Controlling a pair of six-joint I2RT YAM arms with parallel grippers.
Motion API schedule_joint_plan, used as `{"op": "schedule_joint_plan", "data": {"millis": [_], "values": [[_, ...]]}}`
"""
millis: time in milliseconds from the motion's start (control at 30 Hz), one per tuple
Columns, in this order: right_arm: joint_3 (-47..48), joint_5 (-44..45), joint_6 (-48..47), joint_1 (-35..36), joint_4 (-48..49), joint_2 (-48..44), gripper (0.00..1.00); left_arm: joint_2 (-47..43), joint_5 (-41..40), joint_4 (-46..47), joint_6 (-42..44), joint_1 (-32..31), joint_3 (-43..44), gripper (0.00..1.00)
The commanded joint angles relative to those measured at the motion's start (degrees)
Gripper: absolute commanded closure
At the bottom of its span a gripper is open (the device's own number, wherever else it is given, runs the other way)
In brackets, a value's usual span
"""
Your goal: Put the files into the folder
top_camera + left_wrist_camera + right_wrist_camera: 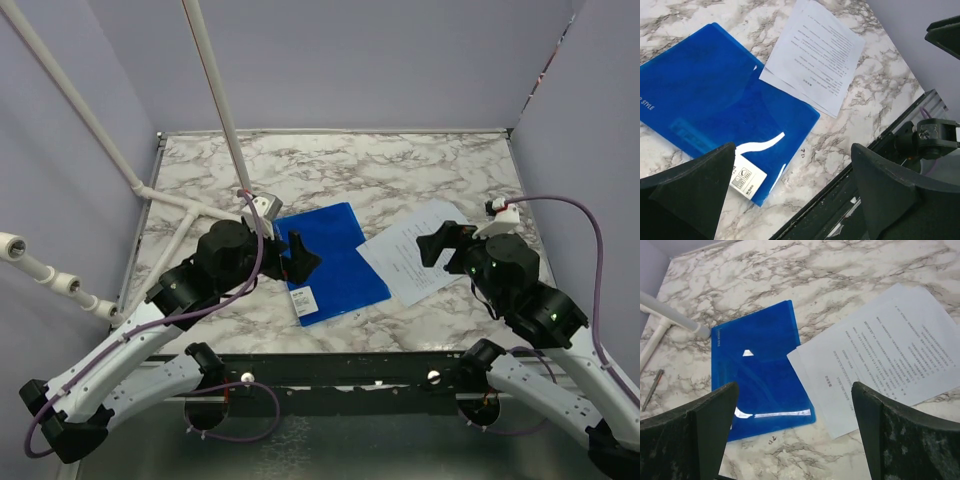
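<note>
Looking at my table (400,170), I think the job has not really started. The folder (335,255) lies flat and shut near the middle of the table, a bit closer to the near edge. The files (410,255) lie outside it, a small stack of white sheets on the table at the folder's right, toward the right edge. One corner of the sheets meets the folder's right edge — I cannot tell if it lies over it or only against it. So nothing is inside. I think I must get the cover open, slide the sheets in and shut it — all of that is left to do.

Both my arms reach out from the near edge and lean over the table. My left gripper (303,256) hangs above the left side of the folder, jaws wide apart, holding nothing. My right gripper (445,245) hangs above the files, jaws wide apart too, and empty. Neither one touches anything, as far as I can see. A small white label (303,299) sits at the folder's corner nearest me.
</note>
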Motion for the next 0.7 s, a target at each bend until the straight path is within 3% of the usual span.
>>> {"op": "schedule_joint_plan", "data": {"millis": [0, 167, 400, 667], "values": [[1.75, 4.15, 1.22, 0.23, -4.71, 0.75, 0.00, -0.08, -7.41, -7.59, -3.51, 0.06, 2.01, 0.01], [1.20, 3.51, 1.37, 0.22, -6.42, 1.96, 0.00, -0.20, -12.21, -8.47, -8.05, 0.02, -2.11, 0.01], [1.54, 1.66, 6.41, 0.21, -11.19, 10.45, 0.00, 3.14, -16.36, -9.99, -13.70, 0.02, -5.75, 0.01], [-6.03, -7.16, 10.09, 0.25, -5.17, 14.91, 0.00, 5.08, -18.21, -10.03, -16.49, 0.03, -8.73, 0.01]]}}
